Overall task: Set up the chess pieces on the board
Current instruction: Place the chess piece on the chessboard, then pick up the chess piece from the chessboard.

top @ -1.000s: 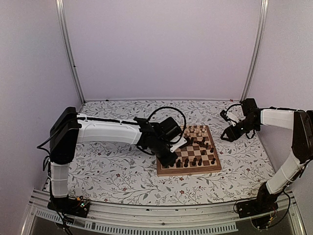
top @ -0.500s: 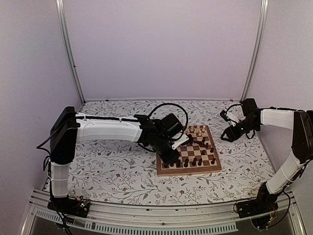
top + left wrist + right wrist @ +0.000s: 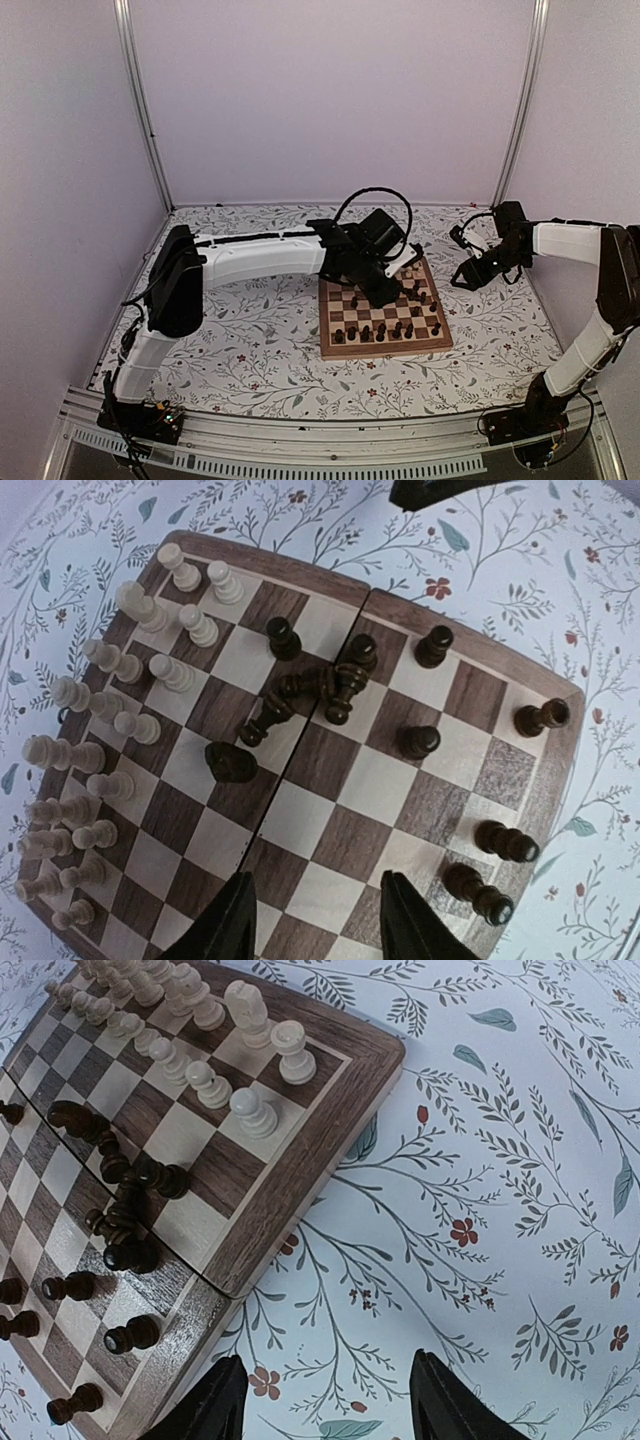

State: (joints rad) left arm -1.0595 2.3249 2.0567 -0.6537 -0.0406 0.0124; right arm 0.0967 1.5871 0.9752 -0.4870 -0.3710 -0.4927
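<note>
Left wrist view: the left claw (image 3: 318,890) hangs released and empty above the board (image 3: 478,646), which lies right of the counter's (image 3: 240,350) middle. Dark chess pieces (image 3: 335,692) lie tumbled mid-board, likely its next pick. It has swung over from the board's near left corner. The right claw (image 3: 328,1365) hovers open off the board's right edge, keeping clear.

Beneath me lies a white cloth (image 3: 250,350) printed with grey-green leafy sprigs and small red flowers, spread from the near edge to the far one. Pale lilac walls (image 3: 330,100) close in the back and both sides. A slim metal post (image 3: 140,110) stands at the back left corner, a second post (image 3: 522,100) at the back right. A ribbed metal rail (image 3: 330,440) runs along the near edge.
</note>
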